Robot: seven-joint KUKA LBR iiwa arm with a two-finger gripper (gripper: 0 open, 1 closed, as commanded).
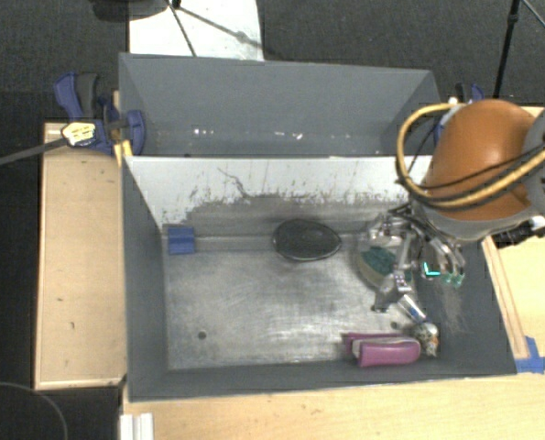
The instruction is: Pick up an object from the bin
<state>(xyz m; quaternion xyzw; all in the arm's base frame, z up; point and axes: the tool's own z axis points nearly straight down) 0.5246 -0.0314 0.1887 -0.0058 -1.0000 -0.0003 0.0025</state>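
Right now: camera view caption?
Gripper low at right of bin, by teal thing; purple case, dark oval, blue block lie loose.

The blue clamp at left has a yellow label with dark lettering. The grey bin (272,108) and the things in it carry no legible marks.

The bin (146,273) is grey metal with a matt finish. Its floor, in the middle of the frame, is scuffed and streaked with pale scratches, and the back wall shows whitish scrape marks along its lower part. The black oval thing (305,241) at centre looks smooth, with a dull sheen. The small blue block (180,240) at left looks matt. The purple case (388,350) at lower right seems smooth, faintly glossy plastic. The gripper (393,293) is bare shiny metal under a smooth, glossy orange cover (478,154).
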